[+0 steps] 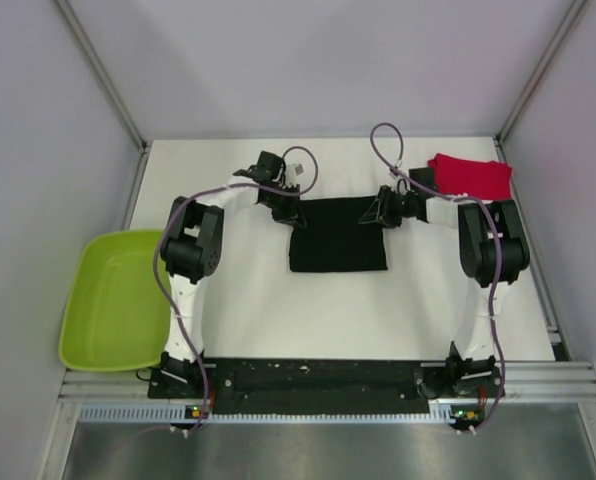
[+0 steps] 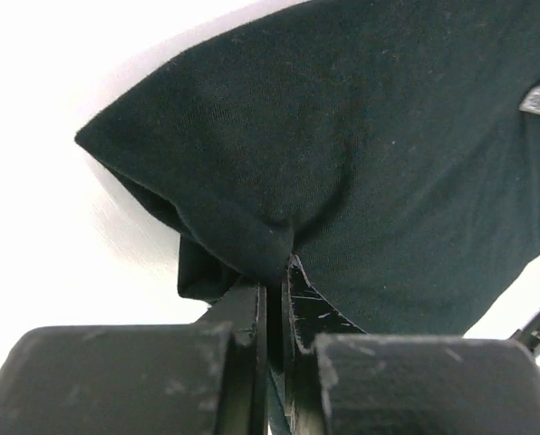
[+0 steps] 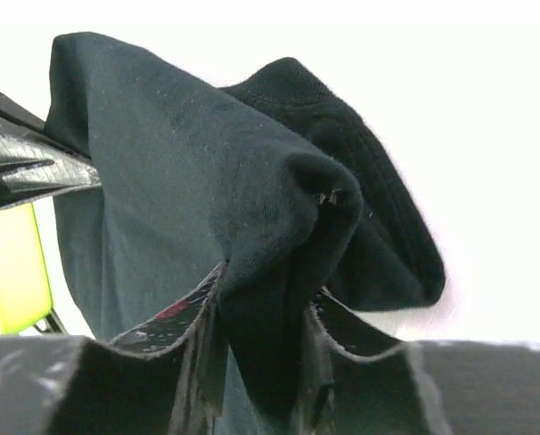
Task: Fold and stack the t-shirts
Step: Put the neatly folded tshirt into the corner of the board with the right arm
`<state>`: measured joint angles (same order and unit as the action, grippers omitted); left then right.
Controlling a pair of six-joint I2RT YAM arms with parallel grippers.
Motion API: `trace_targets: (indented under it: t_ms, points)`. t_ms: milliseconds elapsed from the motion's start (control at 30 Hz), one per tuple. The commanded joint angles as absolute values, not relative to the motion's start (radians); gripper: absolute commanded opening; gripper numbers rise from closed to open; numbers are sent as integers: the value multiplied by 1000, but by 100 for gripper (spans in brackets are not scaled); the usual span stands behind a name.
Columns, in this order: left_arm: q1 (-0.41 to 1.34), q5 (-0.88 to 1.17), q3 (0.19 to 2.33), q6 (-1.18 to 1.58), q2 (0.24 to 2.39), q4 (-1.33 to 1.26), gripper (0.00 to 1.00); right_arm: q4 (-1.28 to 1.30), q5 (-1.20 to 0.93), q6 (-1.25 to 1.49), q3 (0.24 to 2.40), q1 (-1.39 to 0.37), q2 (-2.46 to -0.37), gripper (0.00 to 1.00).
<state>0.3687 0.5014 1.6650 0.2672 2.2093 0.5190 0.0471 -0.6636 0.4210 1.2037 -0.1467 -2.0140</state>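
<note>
Left wrist: black shirt [image 2: 342, 163] cut off at 12 and 3 o'clock. Right wrist: green tray [image 3: 12, 267] at 8 o'clock mostly cut off by left edge.

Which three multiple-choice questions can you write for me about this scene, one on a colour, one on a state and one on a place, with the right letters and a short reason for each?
1. What colour is the tray at the left side of the table?
A. blue
B. lime green
C. white

2. What is the state of the left gripper?
A. open in the air
B. shut on the tray
C. shut on a corner of the black t-shirt

3. Where does the red t-shirt lie?
A. at the far right corner of the table
B. inside the tray
C. on top of the black t-shirt

Answers:
1 B: the top view shows a lime-green tray.
2 C: in the left wrist view its jaws pinch black cloth.
3 A: the top view shows it folded at the far right corner, apart from the black one.
</note>
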Motion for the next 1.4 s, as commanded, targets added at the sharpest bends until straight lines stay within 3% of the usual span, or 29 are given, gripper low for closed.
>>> trace_targets:
  t_ms: [0, 100, 233, 333, 400, 433, 500, 767, 1367]
  points:
    - [339, 618, 1681, 305, 2238, 468, 0, -26, -719, 454, 1203, -130, -2029, 19]
    - [310, 618, 1680, 304, 2233, 466, 0, -25, -722, 454, 1204, -112, -2013, 0]
    - [299, 650, 1678, 278, 2238, 460, 2, 35, -726, 408, 1239, -95, -1993, 0]
    - [305, 641, 1671, 267, 2253, 474, 40, 147, -715, 330, 1293, -95, -1990, 0]
    - [301, 605, 1686, 236, 2260, 517, 57, 253, -695, 258, 1339, -95, -1994, 0]
    - [298, 588, 1693, 216, 2250, 541, 75, 305, -683, 212, 1366, -94, -1999, 0]
    - [285, 546, 1689, 190, 2220, 560, 99, 417, -629, 125, 1419, -94, -1999, 0]
    - [235, 362, 1694, 77, 2089, 584, 99, 667, -355, -99, 1623, -43, -1985, 0]
    - [235, 288, 1694, -18, 2029, 594, 99, 893, 136, -351, 2155, 26, -2112, 0]
